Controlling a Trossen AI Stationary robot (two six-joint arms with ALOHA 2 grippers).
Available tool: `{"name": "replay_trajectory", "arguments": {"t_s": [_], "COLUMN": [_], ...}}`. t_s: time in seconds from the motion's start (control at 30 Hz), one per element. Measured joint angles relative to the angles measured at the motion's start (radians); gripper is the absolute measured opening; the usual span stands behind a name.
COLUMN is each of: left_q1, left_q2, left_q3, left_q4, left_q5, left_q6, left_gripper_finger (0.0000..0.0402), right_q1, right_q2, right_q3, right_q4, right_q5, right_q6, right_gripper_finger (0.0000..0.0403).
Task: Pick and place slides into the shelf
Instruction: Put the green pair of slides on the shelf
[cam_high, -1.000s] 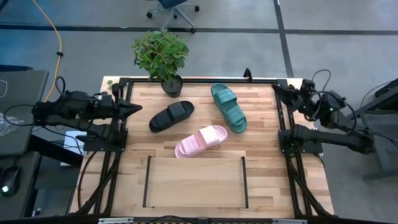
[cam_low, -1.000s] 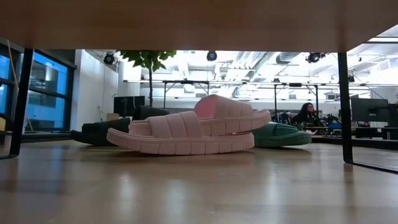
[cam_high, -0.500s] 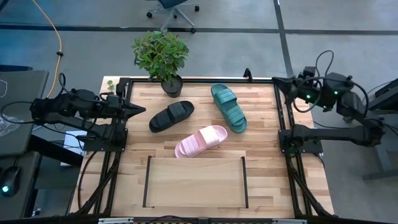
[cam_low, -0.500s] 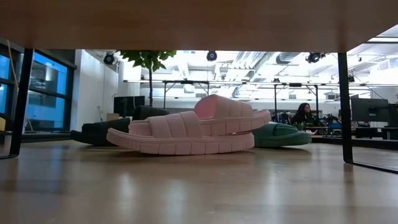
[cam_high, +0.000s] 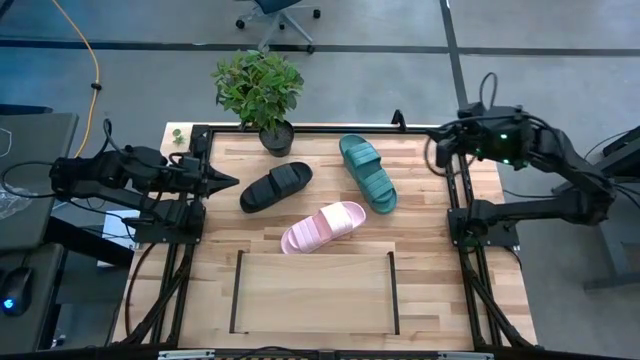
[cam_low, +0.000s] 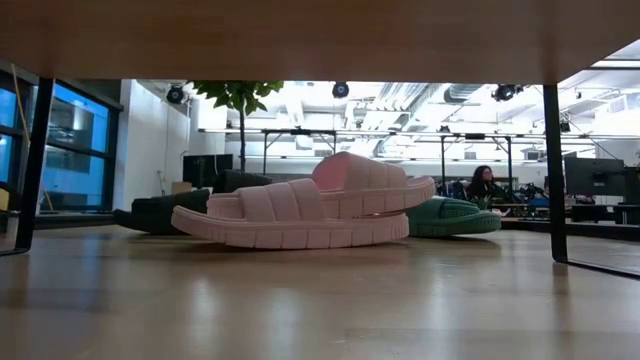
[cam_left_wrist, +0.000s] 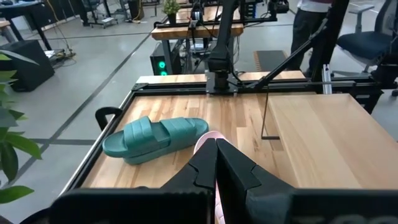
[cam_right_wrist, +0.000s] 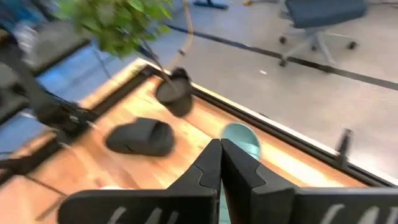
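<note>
Slides all loose on table behind shelf (cam_high: 315, 292). Left gripper (cam_high: 234, 181) fingers pressed together, empty, near black slide (cam_high: 276, 186) heel. Right gripper (cam_high: 432, 134) fingers also closed, empty, over far right edge, apart from teal slide (cam_high: 367, 172). Pink slide (cam_high: 323, 227) nearest shelf. Potted plant (cam_high: 259, 88) at far edge.

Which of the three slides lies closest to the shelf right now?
The pale pink slide; it lies just beyond the shelf's far edge, while the black and teal ones sit farther back.

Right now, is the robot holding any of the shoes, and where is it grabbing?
No. The left gripper and right gripper are both shut on nothing, and the three slides lie loose on the table.
</note>
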Motion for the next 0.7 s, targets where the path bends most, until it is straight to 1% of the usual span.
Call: {"name": "replay_trajectory", "arguments": {"t_s": [0.13, 0.3, 0.5, 0.7], "left_q1": [0.0, 0.0, 0.0, 0.0], "left_q2": [-0.001, -0.001, -0.001, -0.001], "left_q3": [0.0, 0.0, 0.0, 0.0], "left_q4": [0.0, 0.001, 0.001, 0.001], "left_q5": [0.003, 0.018, 0.019, 0.019], "left_q6": [0.0, -0.002, -0.018, -0.019], "left_gripper_finger": [0.0001, 0.0001, 0.0001, 0.0001], "right_q1": [-0.022, -0.115, -0.21, -0.278], "right_q2": [0.045, 0.101, 0.173, 0.236], "right_q3": [0.024, 0.034, 0.034, 0.034], "right_q4": [-0.035, -0.044, -0.043, -0.043], "right_q5": [-0.001, -0.094, -0.2, -0.265], "right_q6": [-0.008, -0.025, -0.104, -0.191], "right_gripper_finger": [0.0, 0.0, 0.0, 0.0]}}
